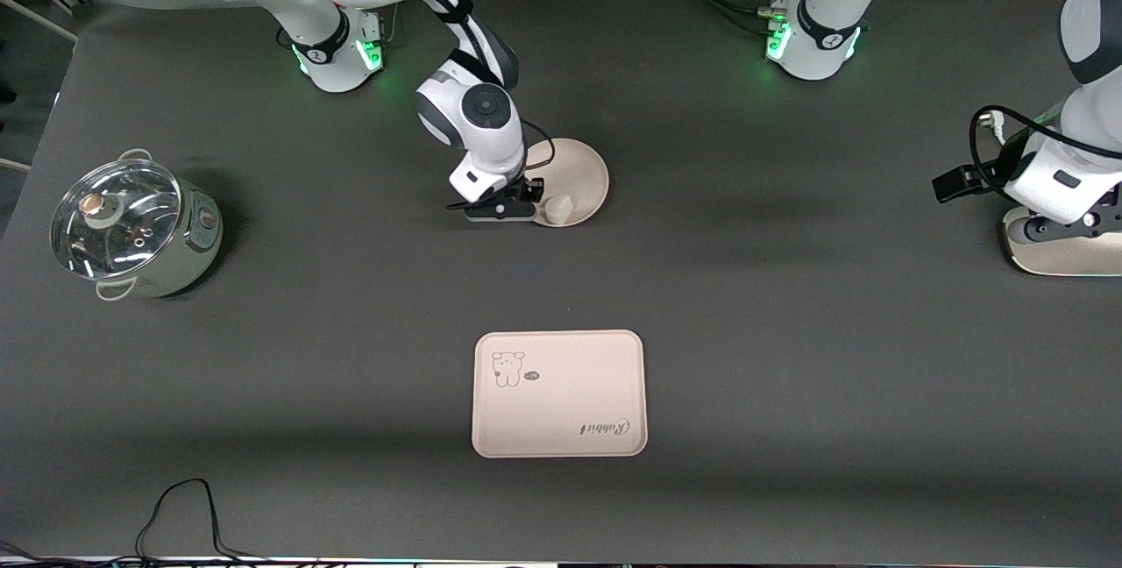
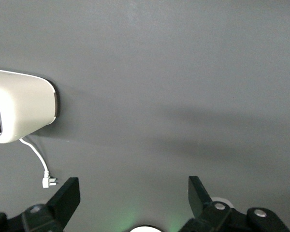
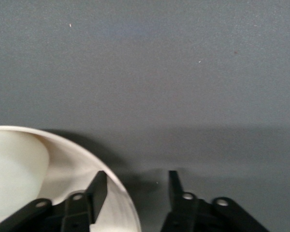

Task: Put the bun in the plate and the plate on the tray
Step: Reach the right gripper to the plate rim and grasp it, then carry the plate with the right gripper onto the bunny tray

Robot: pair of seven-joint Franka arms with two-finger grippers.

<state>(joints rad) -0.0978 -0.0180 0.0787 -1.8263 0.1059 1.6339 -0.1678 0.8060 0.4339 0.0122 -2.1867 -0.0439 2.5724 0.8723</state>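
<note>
The round cream plate (image 1: 578,172) lies mid-table, nearer the robots' bases than the tray (image 1: 559,393). The small off-white bun (image 1: 558,209) sits in the plate near the rim that faces the front camera. My right gripper (image 1: 504,210) is low at the plate's edge, open. In the right wrist view one finger (image 3: 97,186) is over the plate (image 3: 87,164) and the other is over the bare table, with the rim between them. The bun (image 3: 14,169) lies beside that gripper (image 3: 137,176), untouched. My left gripper (image 1: 1065,230) waits open and empty at the left arm's end of the table (image 2: 133,181).
A steel pot with a glass lid (image 1: 131,226) stands at the right arm's end of the table. A white appliance (image 1: 1065,257) sits under the left gripper; it also shows in the left wrist view (image 2: 19,113) with a white cable and plug (image 2: 48,181).
</note>
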